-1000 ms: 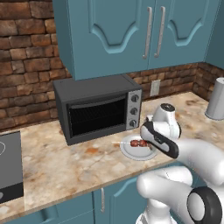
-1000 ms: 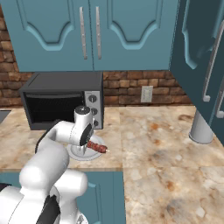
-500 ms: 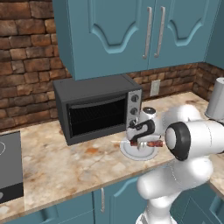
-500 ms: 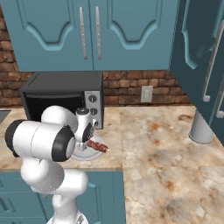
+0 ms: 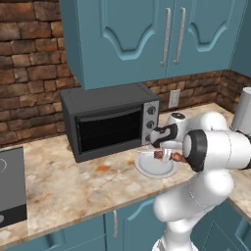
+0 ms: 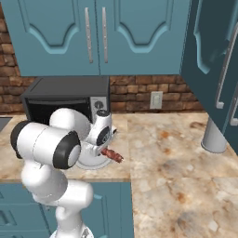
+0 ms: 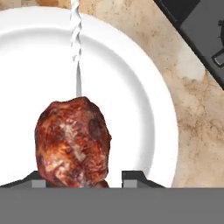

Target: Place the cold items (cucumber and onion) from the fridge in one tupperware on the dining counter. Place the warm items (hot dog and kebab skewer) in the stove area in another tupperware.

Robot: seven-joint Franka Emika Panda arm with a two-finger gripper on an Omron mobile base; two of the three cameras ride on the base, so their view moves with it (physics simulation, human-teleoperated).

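Jaws hold the browned-meat kebab skewer (image 7: 72, 142) above the round white plate (image 7: 144, 109); keep the meat gripped squarely, then carry it level away from the plate.

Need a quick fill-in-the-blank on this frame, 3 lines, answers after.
1. The kebab skewer is held above a round white ____.
2. The plate sits on the counter just in front of the black ____.
3. The wall behind the toaster oven is made of ____.
Missing words: plate; toaster oven; brick
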